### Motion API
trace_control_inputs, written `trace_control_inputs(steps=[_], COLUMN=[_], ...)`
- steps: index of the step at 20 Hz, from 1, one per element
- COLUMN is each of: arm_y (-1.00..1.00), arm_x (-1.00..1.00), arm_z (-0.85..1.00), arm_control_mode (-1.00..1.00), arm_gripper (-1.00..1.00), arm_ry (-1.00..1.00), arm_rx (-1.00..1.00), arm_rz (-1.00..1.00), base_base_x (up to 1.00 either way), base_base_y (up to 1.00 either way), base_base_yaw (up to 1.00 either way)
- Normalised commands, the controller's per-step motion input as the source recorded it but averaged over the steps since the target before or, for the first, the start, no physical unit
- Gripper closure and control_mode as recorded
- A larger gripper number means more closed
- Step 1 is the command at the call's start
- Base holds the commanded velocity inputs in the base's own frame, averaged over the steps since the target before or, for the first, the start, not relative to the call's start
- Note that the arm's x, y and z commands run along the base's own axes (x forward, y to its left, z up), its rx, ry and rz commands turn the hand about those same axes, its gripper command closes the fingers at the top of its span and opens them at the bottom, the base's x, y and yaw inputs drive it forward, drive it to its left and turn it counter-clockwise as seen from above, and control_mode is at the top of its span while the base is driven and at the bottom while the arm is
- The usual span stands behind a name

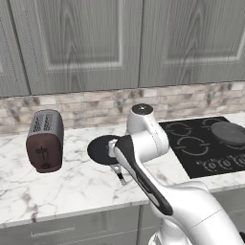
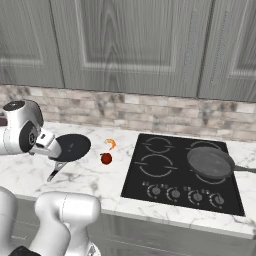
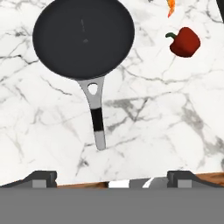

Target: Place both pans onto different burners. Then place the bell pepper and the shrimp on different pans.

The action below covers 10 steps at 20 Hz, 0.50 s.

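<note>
Both the black pan (image 3: 83, 37) and grey pan (image 2: 210, 162) hold nothing; pincer (image 3: 111, 178) spread wide.

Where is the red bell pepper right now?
In the right base view the bell pepper sits on the marble counter, between the black pan and the cooktop, just in front of the shrimp.

Two pans are counted: one black pan (image 2: 71, 147) on the marble counter (image 2: 95, 175) and one grey pan (image 2: 210, 162) on the cooktop (image 2: 150, 182). Four burners (image 2: 158, 145) and four knobs (image 2: 156, 190) are counted there. One bell pepper (image 2: 106, 158), one shrimp (image 2: 111, 144) and one toaster (image 1: 45, 140) are seen.
</note>
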Motion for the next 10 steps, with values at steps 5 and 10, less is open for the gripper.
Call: trace_control_inputs(steps=[5,10], arm_y=[0.0,0.0], arm_x=[0.16,0.15], arm_z=[-0.2,-0.35], arm_control_mode=[-1.0,-1.0], arm_gripper=[-1.0,-1.0], arm_ry=[0.0,0.0], arm_rx=[0.05,0.07], arm_rz=[0.0,0.0], base_base_x=[0.0,0.0], base_base_y=[0.0,0.0], base_base_yaw=[0.0,0.0])
